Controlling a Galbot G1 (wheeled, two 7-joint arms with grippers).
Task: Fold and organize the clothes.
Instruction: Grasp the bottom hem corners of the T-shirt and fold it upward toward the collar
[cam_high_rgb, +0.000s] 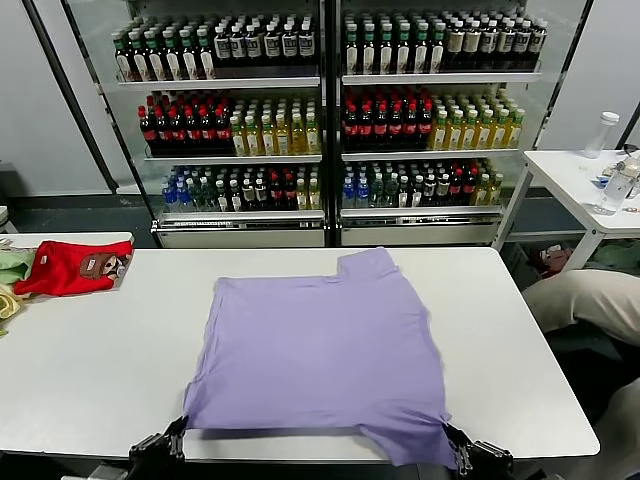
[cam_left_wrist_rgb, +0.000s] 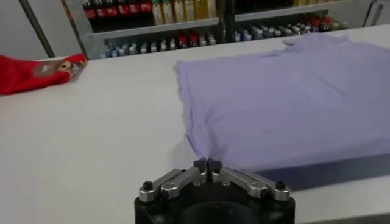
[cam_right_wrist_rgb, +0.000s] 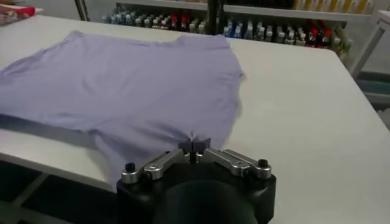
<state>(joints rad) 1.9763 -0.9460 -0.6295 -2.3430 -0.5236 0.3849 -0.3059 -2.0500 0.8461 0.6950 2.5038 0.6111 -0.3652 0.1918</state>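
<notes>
A lavender T-shirt (cam_high_rgb: 320, 345) lies spread on the white table (cam_high_rgb: 100, 350), plain side up, its near edge at the table's front edge and hanging a little over it. My left gripper (cam_high_rgb: 180, 428) is shut on the shirt's near left corner; it shows in the left wrist view (cam_left_wrist_rgb: 208, 164) pinching the cloth (cam_left_wrist_rgb: 286, 103). My right gripper (cam_high_rgb: 450, 440) is shut on the near right corner; it shows in the right wrist view (cam_right_wrist_rgb: 194, 146) pinching the cloth (cam_right_wrist_rgb: 122, 85).
A folded red garment (cam_high_rgb: 75, 268) and green clothes (cam_high_rgb: 12, 265) lie at the table's far left. Drink coolers (cam_high_rgb: 325, 120) stand behind the table. A second white table (cam_high_rgb: 585, 190) with bottles is at the right. A person's leg (cam_high_rgb: 580, 300) is beside the table's right edge.
</notes>
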